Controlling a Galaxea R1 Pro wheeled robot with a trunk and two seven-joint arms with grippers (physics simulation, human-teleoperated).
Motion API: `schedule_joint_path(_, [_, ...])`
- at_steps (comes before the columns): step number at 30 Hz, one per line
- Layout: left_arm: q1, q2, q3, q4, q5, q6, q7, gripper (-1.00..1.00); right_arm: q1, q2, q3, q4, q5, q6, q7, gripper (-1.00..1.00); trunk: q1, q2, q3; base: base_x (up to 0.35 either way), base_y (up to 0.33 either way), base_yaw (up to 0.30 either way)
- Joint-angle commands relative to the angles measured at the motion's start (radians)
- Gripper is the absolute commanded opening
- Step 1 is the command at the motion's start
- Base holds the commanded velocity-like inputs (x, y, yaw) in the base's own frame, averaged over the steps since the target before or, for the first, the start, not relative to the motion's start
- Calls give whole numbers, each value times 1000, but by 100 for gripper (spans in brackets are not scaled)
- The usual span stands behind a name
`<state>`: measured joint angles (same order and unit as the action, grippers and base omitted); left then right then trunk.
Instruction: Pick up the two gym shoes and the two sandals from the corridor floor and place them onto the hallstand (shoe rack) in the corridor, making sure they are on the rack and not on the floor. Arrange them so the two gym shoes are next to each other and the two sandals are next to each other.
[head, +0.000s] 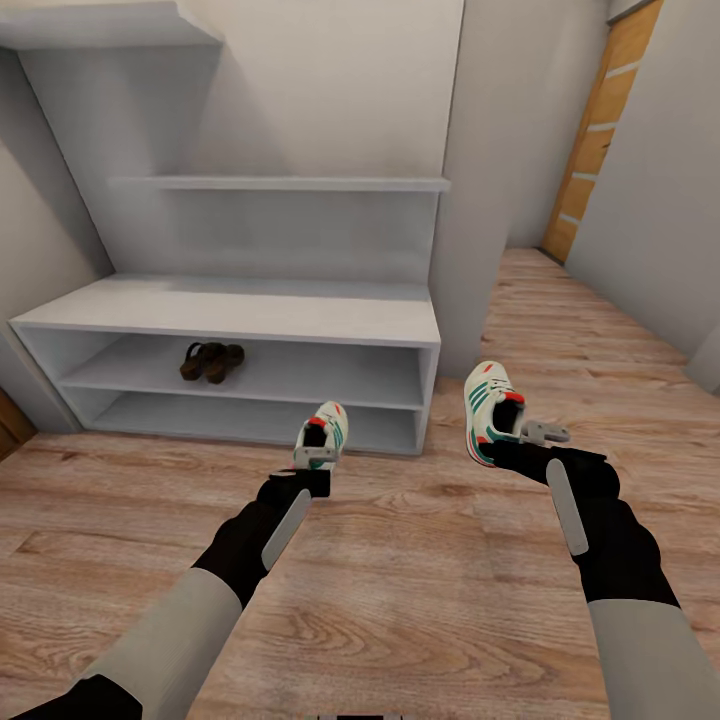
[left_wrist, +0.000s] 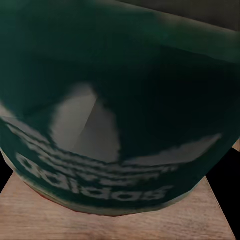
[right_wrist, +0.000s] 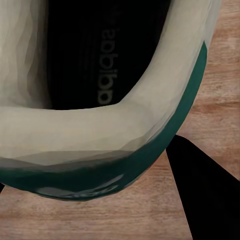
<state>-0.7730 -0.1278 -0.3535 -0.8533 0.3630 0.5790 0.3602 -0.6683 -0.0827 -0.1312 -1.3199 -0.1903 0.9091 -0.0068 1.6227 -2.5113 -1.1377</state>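
Two gym shoes held above corridor floor (head: 400, 600), one per hand: left hand (head: 312, 462) clamped on left shoe (head: 322, 432), right hand (head: 515, 440) clamped on right shoe (head: 490, 408), both short of hallstand (head: 240, 312). Sandals (head: 211, 361) paired on middle shelf. Shoes likely light, soft upper, stiff heel: grip heel collar rim, avoid smooth sole.

Two white gym shoes with green stripes hung mid-frame above the corridor floor (head: 400, 560): one (head: 322, 434) centre, one (head: 492, 412) centre-right. Dark brown sandals (head: 211, 361), seemingly paired, lay on the white hallstand's (head: 230, 305) middle shelf, left of centre.
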Motion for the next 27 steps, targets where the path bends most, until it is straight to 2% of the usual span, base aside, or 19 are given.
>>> schedule_joint_path(1, [0, 0, -3, -1, 11, -7, 10, -100, -1, 0, -1, -1, -5, 5, -1, -100, 0, -1, -5, 0, 0, 0])
schedule_joint_path(10, [-1, 0, -4, -1, 11, -27, 10, -100, -1, 0, -1, -1, -5, 4, -1, -100, 4, -3, -43, 0, 0, 0])
schedule_joint_path(12, [-1, 0, -6, -1, 10, -52, 9, -100, -1, 0, -1, -1, -5, 4, -1, -100, 5, -3, -54, 0, 0, 0])
schedule_joint_path(17, [-1, 0, -39, -1, 10, -103, 9, -100, -1, 0, -1, -1, -5, 5, -1, -100, 7, -4, -81, 0, 0, 0])
schedule_joint_path(23, [0, 0, -87, -1, 10, -117, 9, -100, -1, 0, -1, -1, -5, 4, -1, -100, 7, -4, -87, 0, 0, 0])
schedule_joint_path(27, [0, 0, -103, 0, 10, -140, 10, -100, -1, 0, -1, -1, -5, 4, -1, -100, 7, -4, -87, 11, 0, 0])
